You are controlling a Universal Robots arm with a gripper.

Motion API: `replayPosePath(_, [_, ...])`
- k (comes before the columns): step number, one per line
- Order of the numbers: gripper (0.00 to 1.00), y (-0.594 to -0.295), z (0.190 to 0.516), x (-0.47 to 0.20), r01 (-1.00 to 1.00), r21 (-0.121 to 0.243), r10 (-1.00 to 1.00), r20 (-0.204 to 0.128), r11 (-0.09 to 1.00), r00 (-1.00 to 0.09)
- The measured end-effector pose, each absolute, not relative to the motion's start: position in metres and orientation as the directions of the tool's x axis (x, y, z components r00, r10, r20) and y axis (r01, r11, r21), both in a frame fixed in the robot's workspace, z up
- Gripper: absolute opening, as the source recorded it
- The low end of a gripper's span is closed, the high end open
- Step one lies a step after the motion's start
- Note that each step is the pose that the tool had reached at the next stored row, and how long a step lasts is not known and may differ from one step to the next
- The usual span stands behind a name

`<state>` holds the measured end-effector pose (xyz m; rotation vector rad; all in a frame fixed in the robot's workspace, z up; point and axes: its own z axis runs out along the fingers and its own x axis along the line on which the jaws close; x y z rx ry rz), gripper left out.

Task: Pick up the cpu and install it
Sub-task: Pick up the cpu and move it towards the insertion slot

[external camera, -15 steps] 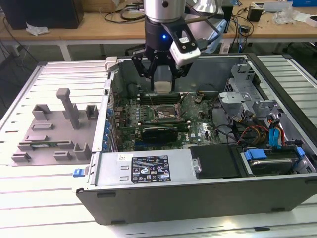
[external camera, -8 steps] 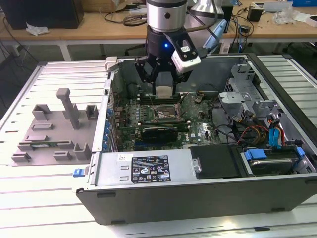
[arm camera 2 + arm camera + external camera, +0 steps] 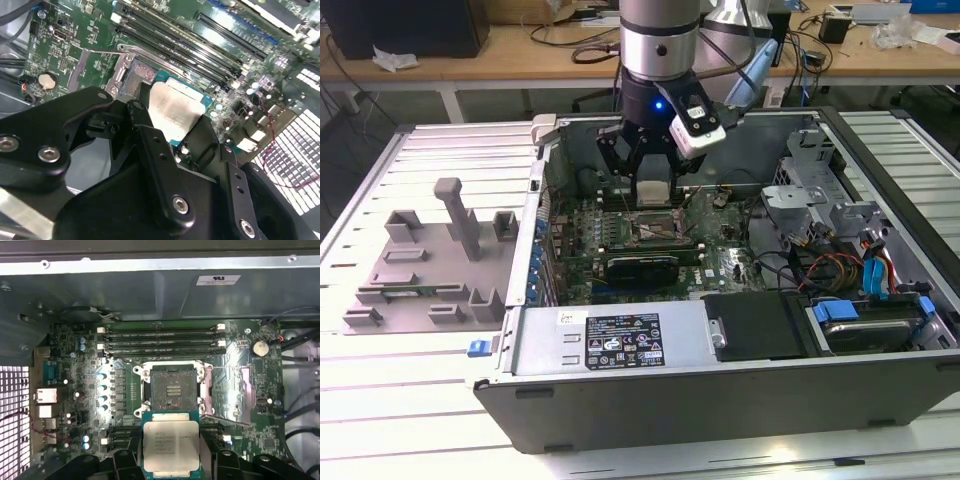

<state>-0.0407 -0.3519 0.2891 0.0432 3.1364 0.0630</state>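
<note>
The cpu (image 3: 653,190), a flat square chip with a silvery top and green rim, hangs in the air inside the open computer case. My gripper (image 3: 653,182) is shut on it, gripping two opposite edges. In the first wrist view the cpu (image 3: 171,445) sits between the black fingers (image 3: 123,460), a short way off the open dark socket (image 3: 173,386), whose metal bracket is swung aside. The second wrist view shows the cpu (image 3: 176,111) clamped by the fingers (image 3: 150,145) above the socket (image 3: 136,75). The socket (image 3: 656,232) lies just below the gripper on the green motherboard.
The case wall (image 3: 620,380) surrounds the motherboard, with memory slots (image 3: 160,340) beside the socket. A drive cage (image 3: 810,195) and cables (image 3: 840,270) fill the case at the exterior view's right. A grey plastic tray (image 3: 430,270) with upright blocks lies at that view's left.
</note>
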Motion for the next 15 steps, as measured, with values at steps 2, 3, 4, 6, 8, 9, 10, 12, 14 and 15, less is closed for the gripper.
replayPosePath(2, [0.55, -0.350, 0.285, -0.040, 0.022, 0.040, 0.022, -0.004, 0.999, -1.000])
replayPosePath(3, [0.55, -0.349, 0.283, -0.040, 0.019, 0.040, 0.019, -0.004, 0.999, -1.000])
replayPosePath(4, [0.55, -0.347, 0.281, -0.040, 0.016, 0.040, 0.016, -0.004, 0.999, -1.000])
replayPosePath(6, [0.55, -0.344, 0.276, -0.038, 0.011, 0.040, 0.012, -0.004, 0.999, -1.000])
replayPosePath(8, [0.55, -0.342, 0.271, -0.037, 0.008, 0.040, 0.008, -0.004, 0.999, -1.000])
replayPosePath(9, [0.55, -0.341, 0.269, -0.036, 0.007, 0.040, 0.007, -0.004, 0.999, -1.000])
replayPosePath(10, [0.55, -0.340, 0.267, -0.035, 0.006, 0.040, 0.006, -0.004, 0.999, -1.000])
replayPosePath(12, [0.55, -0.338, 0.261, -0.032, 0.002, 0.040, 0.002, -0.004, 0.999, -1.000])
replayPosePath(14, [0.55, -0.337, 0.257, -0.032, 0.001, 0.040, 0.002, -0.004, 0.999, -1.000])
replayPosePath(15, [0.55, -0.336, 0.256, -0.032, 0.001, 0.040, 0.001, -0.004, 0.999, -1.000])
